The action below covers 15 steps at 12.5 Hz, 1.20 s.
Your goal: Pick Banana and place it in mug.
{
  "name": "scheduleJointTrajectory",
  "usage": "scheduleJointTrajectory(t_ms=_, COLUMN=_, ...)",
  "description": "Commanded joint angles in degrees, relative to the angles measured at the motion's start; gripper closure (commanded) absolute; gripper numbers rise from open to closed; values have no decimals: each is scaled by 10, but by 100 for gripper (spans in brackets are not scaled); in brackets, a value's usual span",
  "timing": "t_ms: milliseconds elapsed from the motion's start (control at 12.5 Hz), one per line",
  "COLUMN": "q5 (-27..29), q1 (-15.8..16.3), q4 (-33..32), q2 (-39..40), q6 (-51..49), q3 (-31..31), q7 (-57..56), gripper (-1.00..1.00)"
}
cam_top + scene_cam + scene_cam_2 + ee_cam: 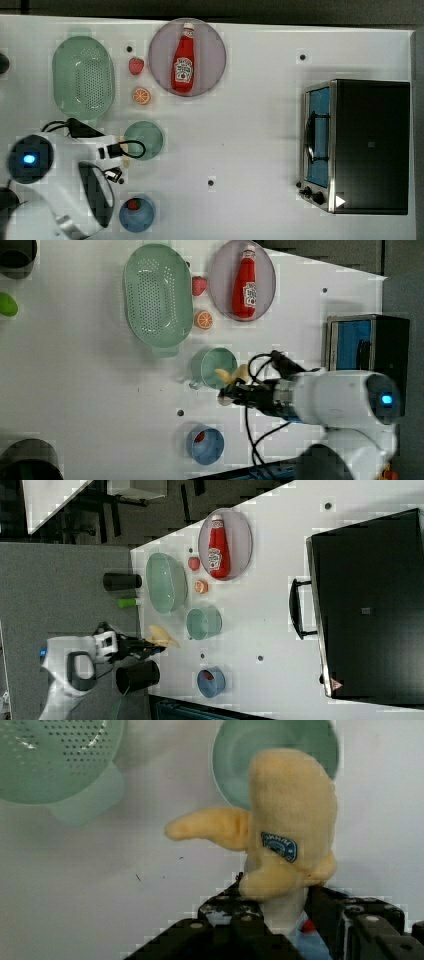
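The plush banana (pixel 292 820), pale yellow with a small blue label, is held clear of the white table with my gripper (pixel 280 912) shut on its lower end. In the left view the banana (pixel 233 375) hangs at the teal-green mug's (pixel 217 368) near rim, with the gripper (pixel 235 394) just beside the mug. The right view shows the banana (pixel 161 636) raised and apart from the mug (pixel 203 623), the gripper (pixel 148 647) behind it. From the top, the mug (pixel 143 140) sits right of my arm and looks empty. The wrist view has the mug (pixel 275 750) behind the banana.
A pale-green colander (pixel 83 77) stands beside the mug, with an orange slice (pixel 141 95) and a strawberry (pixel 136 65) nearby. A ketchup bottle (pixel 184 60) lies on a grey plate (pixel 212 55). A blue bowl (pixel 136 216) holds something red. A toaster oven (pixel 367 145) stands far off.
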Motion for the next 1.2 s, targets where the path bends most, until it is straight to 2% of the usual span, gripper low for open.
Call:
scheduleJointTrajectory(t_ms=80, q5=-16, q1=-26, q4=-28, q2=4, q6=43, q3=-31, q7=50, gripper=36)
scheduleJointTrajectory(t_ms=320, q5=-17, q1=-24, q4=-40, q2=28, q6=93, q3=-29, q7=50, gripper=-32)
scheduleJointTrajectory(t_ms=400, q5=-17, q1=-24, q4=-41, q2=34, q6=116, q3=-31, q7=50, gripper=-74)
scheduleJointTrajectory(t_ms=480, q5=-17, q1=-25, q4=-40, q2=35, q6=124, q3=-33, q7=50, gripper=-93)
scheduleJointTrajectory(t_ms=560, q5=-17, q1=-25, q4=-36, q2=32, q6=128, q3=-35, q7=50, gripper=-100)
scheduleJointTrajectory(t_ms=800, q5=-16, q1=-30, q4=-2, q2=-12, q6=78, q3=-51, q7=50, gripper=-100)
scheduleJointTrajectory(t_ms=1040, q5=-16, q1=-36, q4=61, q2=-82, q6=-81, q3=-88, q7=49, gripper=-100)
scheduleJointTrajectory(t_ms=1200, q5=-16, q1=-39, q4=96, q2=-113, q6=-147, q3=-124, q7=44, gripper=-100)
